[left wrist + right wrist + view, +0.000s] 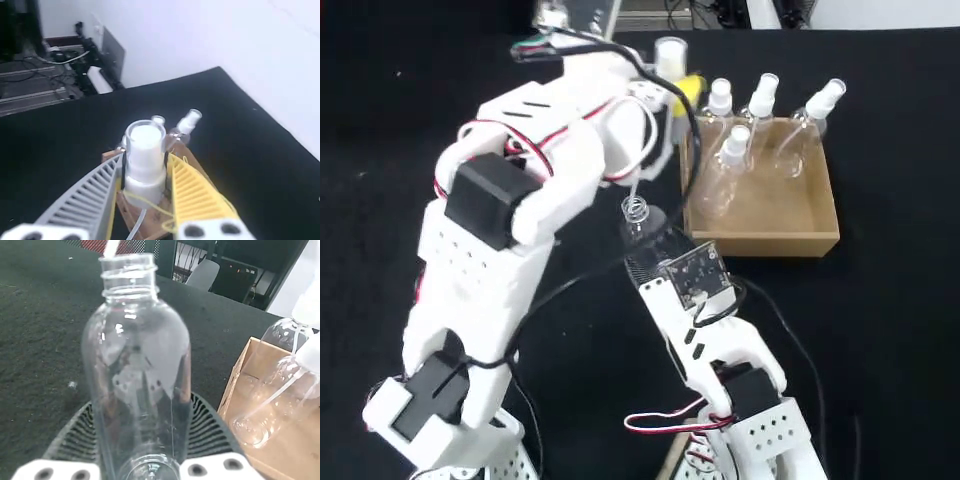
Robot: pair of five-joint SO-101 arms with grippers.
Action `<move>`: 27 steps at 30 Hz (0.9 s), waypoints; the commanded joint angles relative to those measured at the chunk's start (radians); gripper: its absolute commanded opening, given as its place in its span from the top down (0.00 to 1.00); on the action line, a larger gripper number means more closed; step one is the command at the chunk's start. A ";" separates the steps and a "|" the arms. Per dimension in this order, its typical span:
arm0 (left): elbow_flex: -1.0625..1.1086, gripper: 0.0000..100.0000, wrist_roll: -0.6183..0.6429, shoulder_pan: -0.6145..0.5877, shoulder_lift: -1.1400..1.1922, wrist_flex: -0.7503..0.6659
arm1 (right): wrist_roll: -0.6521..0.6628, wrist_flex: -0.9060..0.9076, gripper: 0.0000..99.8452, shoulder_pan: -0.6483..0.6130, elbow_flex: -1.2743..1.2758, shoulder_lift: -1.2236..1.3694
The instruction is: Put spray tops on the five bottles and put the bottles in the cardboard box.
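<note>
Last open bottle (135, 340) gripped in right pincer (142, 405); spray top (145, 140) clamped in left pincer (145, 165) above it.
Bottle is upright near the middle of the black worktop (890, 330), just beside the near-left corner of the cardboard box (810, 215). The top's thin tube (638, 185) hangs down, its end at the bottle's open neck (top not seated). Four topped bottles (735, 160) lean inside the box, which sits toward the worktop's far right.
</note>
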 commanded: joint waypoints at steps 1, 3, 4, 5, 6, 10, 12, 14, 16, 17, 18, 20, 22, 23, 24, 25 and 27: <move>-0.035 0.97 0.005 -0.027 -0.006 -0.011 | -0.005 -0.034 0.99 0.000 -0.012 -0.028; -0.035 0.97 0.005 -0.019 -0.002 0.017 | -0.005 -0.032 0.99 0.000 -0.012 -0.028; -0.035 0.97 0.005 -0.019 0.000 0.026 | -0.005 -0.032 0.99 0.000 -0.012 -0.028; -0.035 0.97 0.005 -0.019 0.000 0.029 | -0.005 -0.032 0.99 0.000 -0.012 -0.028; -0.035 0.97 0.005 -0.019 0.000 0.028 | -0.005 -0.032 0.99 0.000 -0.012 -0.028; -0.035 0.97 0.003 -0.030 0.003 -0.009 | -0.005 -0.032 0.99 0.000 -0.012 -0.028; -0.035 0.97 0.003 -0.038 0.006 -0.034 | -0.005 -0.032 0.99 0.000 -0.012 -0.028; -0.035 0.97 0.003 -0.036 0.021 -0.052 | -0.005 -0.032 0.99 0.000 -0.012 -0.028; -0.041 0.97 0.005 -0.035 0.040 -0.054 | -0.003 -0.032 0.99 0.000 -0.012 -0.028; -0.036 0.97 0.006 -0.031 0.046 -0.051 | -0.003 -0.032 0.99 0.000 -0.012 -0.028; -0.035 0.97 0.006 -0.024 0.052 -0.044 | -0.003 -0.032 0.99 0.000 -0.012 -0.028; -0.035 0.97 0.008 -0.021 0.061 -0.018 | -0.003 -0.032 0.99 0.000 -0.012 -0.028; -0.035 0.97 0.009 -0.015 0.054 0.008 | -0.003 -0.032 0.99 0.000 -0.012 -0.028; -0.039 0.97 0.009 -0.015 0.054 0.026 | -0.003 -0.032 0.99 0.000 -0.012 -0.028; -0.045 0.97 0.011 -0.013 0.052 0.049 | -0.003 -0.032 0.99 0.000 -0.012 -0.028; -0.045 0.97 0.011 -0.013 0.051 0.071 | -0.003 -0.032 0.99 0.000 -0.012 -0.028; -0.036 0.97 0.011 -0.013 0.040 0.123 | -0.005 -0.032 0.99 0.000 -0.012 -0.028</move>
